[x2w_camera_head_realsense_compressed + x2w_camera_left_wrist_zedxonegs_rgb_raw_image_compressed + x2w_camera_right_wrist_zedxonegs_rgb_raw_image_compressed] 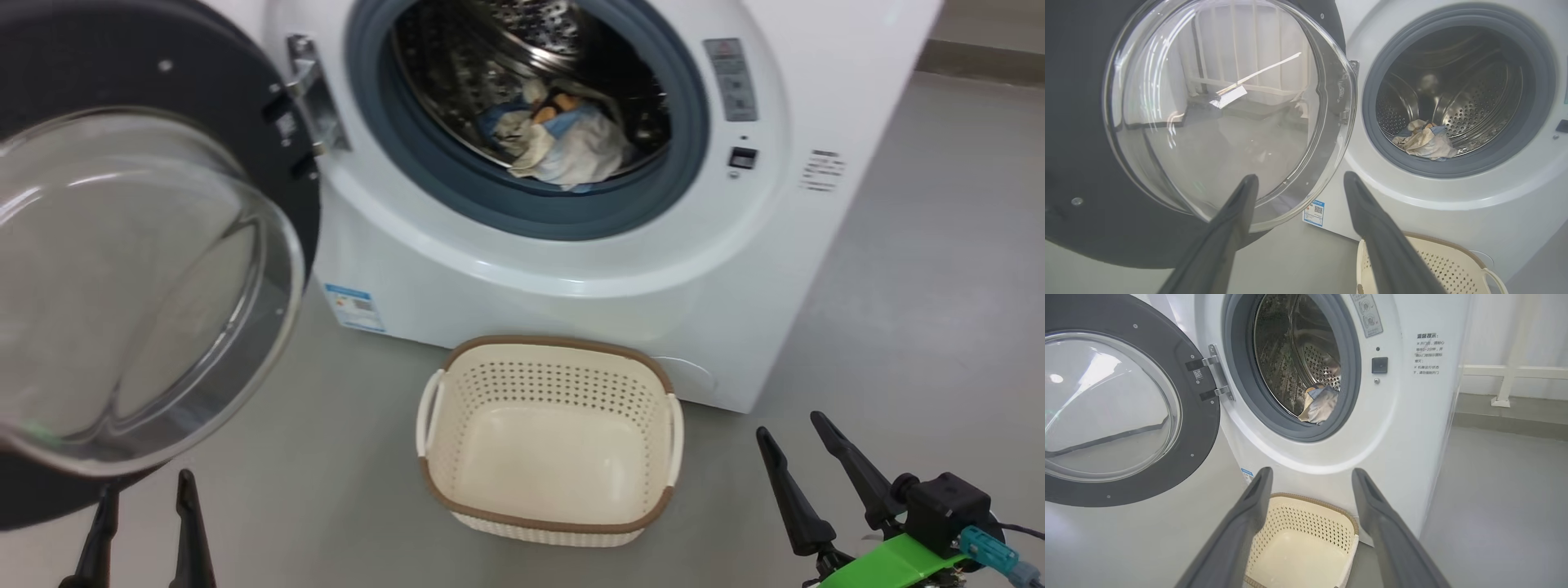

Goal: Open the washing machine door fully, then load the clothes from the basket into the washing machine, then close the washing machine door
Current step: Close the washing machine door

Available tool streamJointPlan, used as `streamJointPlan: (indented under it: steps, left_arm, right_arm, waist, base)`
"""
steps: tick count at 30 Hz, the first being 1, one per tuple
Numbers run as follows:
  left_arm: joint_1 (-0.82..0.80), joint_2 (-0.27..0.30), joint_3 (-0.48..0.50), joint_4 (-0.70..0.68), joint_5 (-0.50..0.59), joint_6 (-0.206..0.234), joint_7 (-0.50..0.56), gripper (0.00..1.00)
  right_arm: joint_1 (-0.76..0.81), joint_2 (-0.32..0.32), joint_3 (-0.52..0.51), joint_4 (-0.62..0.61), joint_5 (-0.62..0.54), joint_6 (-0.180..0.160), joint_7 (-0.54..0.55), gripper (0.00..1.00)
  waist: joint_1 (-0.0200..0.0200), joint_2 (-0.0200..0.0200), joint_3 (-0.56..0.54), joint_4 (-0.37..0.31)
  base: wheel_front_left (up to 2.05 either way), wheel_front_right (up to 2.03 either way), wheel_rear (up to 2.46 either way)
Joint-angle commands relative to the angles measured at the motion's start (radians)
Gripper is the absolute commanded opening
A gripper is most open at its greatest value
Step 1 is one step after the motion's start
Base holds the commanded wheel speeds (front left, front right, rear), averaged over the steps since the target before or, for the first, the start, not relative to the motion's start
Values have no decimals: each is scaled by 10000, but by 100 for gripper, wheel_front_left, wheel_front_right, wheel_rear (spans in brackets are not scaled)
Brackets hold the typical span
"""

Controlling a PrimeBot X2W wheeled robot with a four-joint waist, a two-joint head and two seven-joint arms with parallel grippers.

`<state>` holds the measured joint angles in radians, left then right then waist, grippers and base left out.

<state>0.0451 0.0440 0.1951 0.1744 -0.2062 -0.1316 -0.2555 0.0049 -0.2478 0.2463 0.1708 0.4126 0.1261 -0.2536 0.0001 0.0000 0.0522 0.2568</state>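
We judge the task to be near its end. The large round black washing machine door (139, 286) with its bulging clear glass centre stands swung wide at 9 o'clock in the head view, so the opening step looks done. The soft light blue, cream and white clothes (563, 139) lie inside the steel drum (490, 73) of the big white front-loading washing machine (490, 269), at 12 o'clock. The small cream-white perforated plastic basket (547, 380) with a brown rim stands on the smooth grey floor (898, 327) just before the machine, at 6 o'clock. We see nothing in it, so the loading seems complete too. What is left, we think, is to close the door.

The left pincer (1300, 176) is spread and holds nothing, near the lower edge of the door. The right pincer (789, 425) is spread also, at 4 o'clock, apart from the basket.

The floor is a little glossy. In the right wrist view a white wall (1515, 335) with a white rail (1515, 371) stands at 3 o'clock.
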Motion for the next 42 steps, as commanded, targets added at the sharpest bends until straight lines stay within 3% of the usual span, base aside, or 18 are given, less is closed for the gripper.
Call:
streamJointPlan:
  steps: [1, 10, 16, 26, 36, 37, 38, 40, 42]
  left_arm:
    - [-55, 79, 343, -334, -27, 10, -63, 100]
    - [64, 65, 431, -365, 3, 50, -63, 100]
    - [225, 64, 420, -558, -154, 321, -63, 100]
    - [403, 63, 504, -845, -437, 568, -63, 100]
    - [272, 63, 604, -1116, -693, 469, -63, 100]
    - [240, 63, 641, -1181, -817, 425, -63, 84]
    - [207, 63, 711, -1248, -891, 385, -63, 58]
    - [90, 63, 880, -1296, -1182, 294, -63, 29]
    - [-133, 63, 1128, -1410, -1408, 201, -63, 8]
  right_arm:
    - [-390, -177, 197, -191, -3, 46, -82, 100]
    - [-384, -264, 349, -146, 39, 46, -82, 100]
    - [-388, -281, 478, -122, 42, 46, -82, 100]
    - [-631, -351, 775, -16, 131, 46, -82, 100]
    - [-581, -338, 699, -30, 146, 46, -82, 100]
    - [-567, -332, 681, -35, 142, 46, -82, 100]
    - [-550, -324, 660, -41, 139, 46, -82, 100]
    - [-516, -310, 618, -63, 125, 46, -82, 100]
    - [-486, -299, 588, -87, 101, 46, -82, 100]
  waist:
    - [-1, 0, 56, 875]
    - [-1, 0, 15, 2145]
    - [-1, 0, 21, 2683]
    - [-1, 0, 94, 2740]
    - [-1, 0, 144, 2735]
    - [-1, 0, 150, 2735]
    - [-1, 0, 156, 2734]
    - [-1, 0, 186, 2734]
    - [-1, 0, 240, 2737]
  base:
    - [0, 0, 0]
    - [0, 0, 0]
    - [0, 0, 0]
    - [0, 0, 0]
    - [0, 0, 0]
    - [0, 0, 0]
    - [0, 0, 0]
    - [0, 0, 0]
    - [0, 0, 0]
